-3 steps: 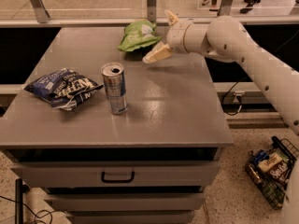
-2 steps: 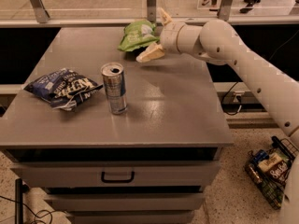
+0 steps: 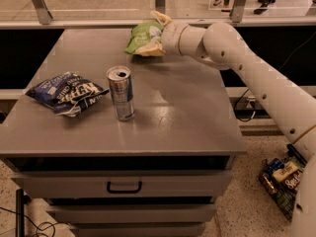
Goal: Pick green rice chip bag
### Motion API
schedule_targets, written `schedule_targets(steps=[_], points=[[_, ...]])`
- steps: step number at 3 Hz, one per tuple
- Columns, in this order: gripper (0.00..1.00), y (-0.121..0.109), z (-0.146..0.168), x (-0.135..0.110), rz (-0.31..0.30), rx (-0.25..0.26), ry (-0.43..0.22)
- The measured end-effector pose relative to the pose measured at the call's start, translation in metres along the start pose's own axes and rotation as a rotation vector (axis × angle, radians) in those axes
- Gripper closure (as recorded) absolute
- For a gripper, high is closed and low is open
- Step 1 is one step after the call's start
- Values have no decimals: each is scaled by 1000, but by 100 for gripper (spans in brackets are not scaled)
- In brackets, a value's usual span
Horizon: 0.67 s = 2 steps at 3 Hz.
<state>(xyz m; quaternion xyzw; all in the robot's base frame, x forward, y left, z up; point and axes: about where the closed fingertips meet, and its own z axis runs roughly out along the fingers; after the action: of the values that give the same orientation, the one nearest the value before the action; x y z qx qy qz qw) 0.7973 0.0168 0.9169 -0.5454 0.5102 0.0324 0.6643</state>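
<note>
The green rice chip bag (image 3: 139, 37), light green and crinkled with white patches, lies at the far edge of the grey cabinet top (image 3: 182, 112). My gripper (image 3: 155, 34) reaches in from the right at the bag's right end. Its cream fingers are spread, one finger (image 3: 161, 18) above the bag and the other along its lower right edge. The bag's right part sits between them and is partly hidden by the wrist. The bag rests on the surface.
A silver drink can (image 3: 121, 93) stands upright mid-left. A dark blue chip bag (image 3: 66, 93) lies at the left. A glass railing runs behind the cabinet. A basket of snacks (image 3: 282, 179) sits on the floor at the right.
My gripper has moved left along the far edge and its open fingers now straddle the green bag's right end. The can and blue bag have not moved.
</note>
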Motion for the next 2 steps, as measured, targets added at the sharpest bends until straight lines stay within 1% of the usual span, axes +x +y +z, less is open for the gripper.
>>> schedule_targets(steps=[1, 2], points=[[51, 4, 4, 2, -60, -22, 28], [49, 3, 3, 9, -85, -46, 67]])
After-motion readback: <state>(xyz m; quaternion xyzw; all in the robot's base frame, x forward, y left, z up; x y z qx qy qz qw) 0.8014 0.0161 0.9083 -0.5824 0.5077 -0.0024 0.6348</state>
